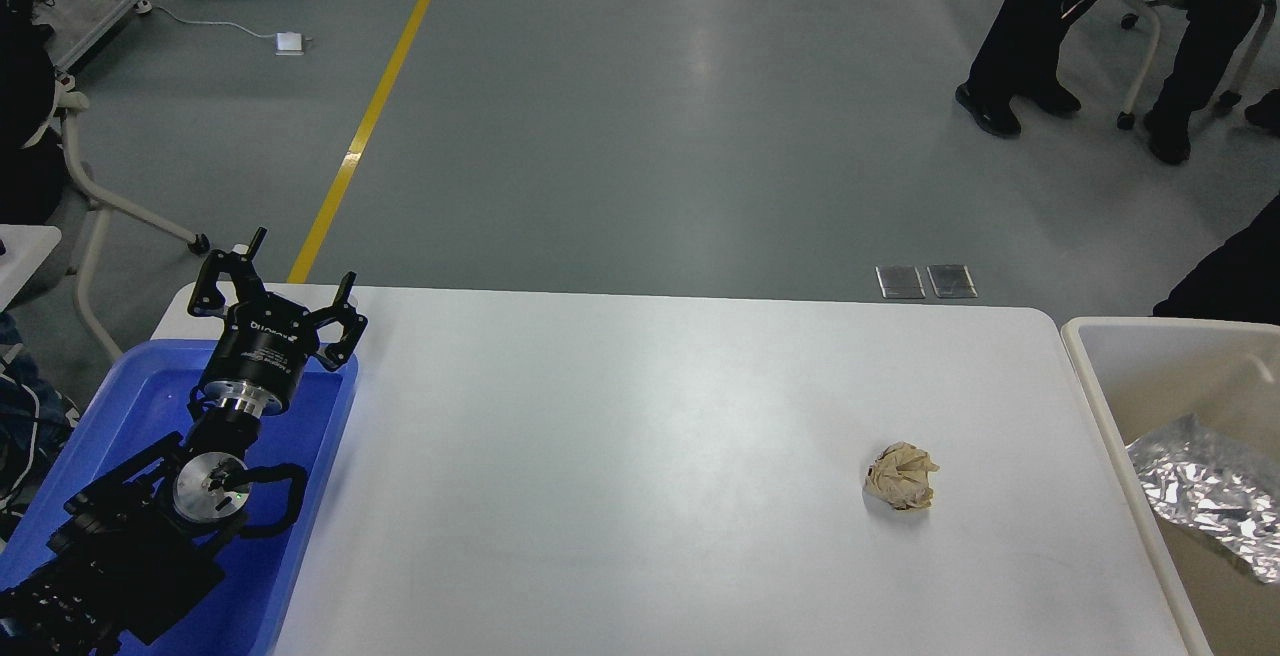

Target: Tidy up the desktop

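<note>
**Left claw open above the blue tray, one paper ball on the desktop**

The left gripper point(300, 271) stands in the left part of the frame, above the far end of the blue tray point(330, 436). Its two fingers are spread wide apart and point up toward the top of the frame; nothing is between them. The black arm runs from the gripper down to the lower left corner and covers much of the tray's inside. The right gripper does not appear in the view.

The tray lies at the left end of the desktop point(620, 456), and its right rim is on the white surface. What can be seen of the tray's blue floor is bare; the part under the arm is hidden.

The desktop fills the middle and the lower part of the frame, with rounded far corners. From the tray's right rim to the right edge the surface is wide and free, except for one crumpled beige paper ball point(901, 476) in the lower right, well apart from the gripper and nearer to the right edge.

Just beside the right edge of the desktop stands a beige-white bin point(1100, 376). Inside it lies a crumpled sheet of silver foil point(1205, 491).
</note>
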Controlling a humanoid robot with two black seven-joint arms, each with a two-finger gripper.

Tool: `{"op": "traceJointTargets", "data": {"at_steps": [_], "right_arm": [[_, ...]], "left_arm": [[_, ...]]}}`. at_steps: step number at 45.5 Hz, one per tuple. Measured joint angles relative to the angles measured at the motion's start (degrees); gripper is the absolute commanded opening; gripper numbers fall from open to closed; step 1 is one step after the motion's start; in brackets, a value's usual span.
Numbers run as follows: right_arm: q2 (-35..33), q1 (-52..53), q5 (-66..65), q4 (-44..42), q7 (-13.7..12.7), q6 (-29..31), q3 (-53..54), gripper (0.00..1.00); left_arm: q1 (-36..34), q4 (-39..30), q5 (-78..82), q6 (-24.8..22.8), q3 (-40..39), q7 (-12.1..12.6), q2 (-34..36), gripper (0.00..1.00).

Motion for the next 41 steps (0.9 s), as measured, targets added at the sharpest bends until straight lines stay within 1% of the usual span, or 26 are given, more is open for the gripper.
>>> {"op": "traceJointTargets", "data": {"at_steps": [13, 22, 25, 28, 35, 41], "right_arm": [[-0.99, 2.9, 0.09, 0.47, 0.0, -1.04, 0.2, 0.99], [-5.17, 8.81, 0.11, 3.81, 0.27, -1.41, 2.62, 0.99], [-7.64, 12.46, 0.11, 6.82, 0.4, -1.61, 6.64, 0.99], [-8.49, 14.11, 0.13, 8.18, 0.4, -1.66, 9.82, 1.0], [-11.05, 19.95, 0.11, 12.82, 0.5, -1.73, 22.55, 1.0], [-13.03, 22.75, 0.11, 17.79, 0.55, -1.74, 29.79, 1.0]], "left_arm": [[0.0, 0.0, 0.0, 0.0, 0.0, 0.0, 0.0, 1.0], [0.01, 0.0, 0.0, 0.0, 0.0, 0.0, 0.0, 1.0], [0.01, 0.0, 0.0, 0.0, 0.0, 0.0, 0.0, 1.0], [0.01, 0.02, 0.0, 0.0, 0.0, 0.0, 0.01, 1.0], [0.01, 0.0, 0.0, 0.0, 0.0, 0.0, 0.0, 1.0], [0.01, 0.0, 0.0, 0.0, 0.0, 0.0, 0.0, 1.0]]}}
